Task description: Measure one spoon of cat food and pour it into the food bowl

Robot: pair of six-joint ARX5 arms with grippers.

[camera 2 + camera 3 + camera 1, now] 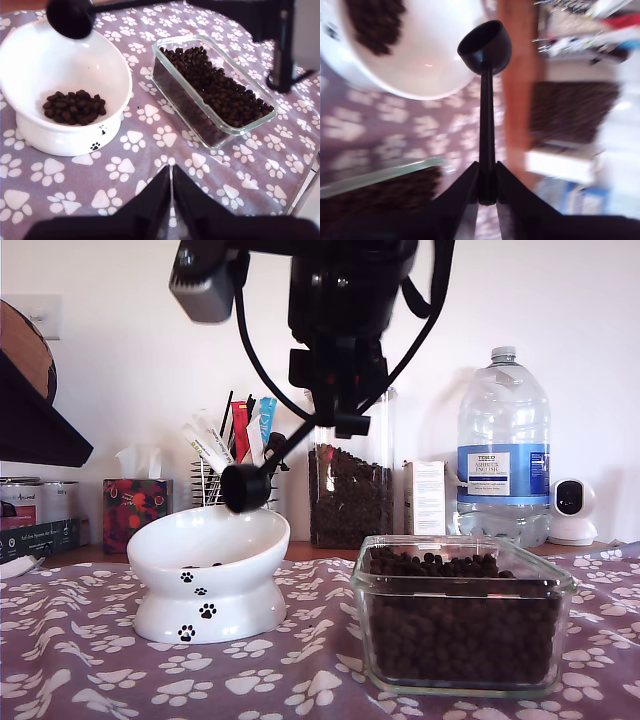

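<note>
Gripping the spoon (486, 100) handle, my second gripper (487, 195) holds it above the food bowl (210, 580); my first gripper (171, 200) is closed, empty.

Behind — water bottle (503, 450), tissue box (134, 510), white camera (573, 510).

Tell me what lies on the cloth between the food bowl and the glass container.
Nothing: in the first wrist view, only bare paw-print cloth separates the food bowl from the glass container of cat food.
</note>
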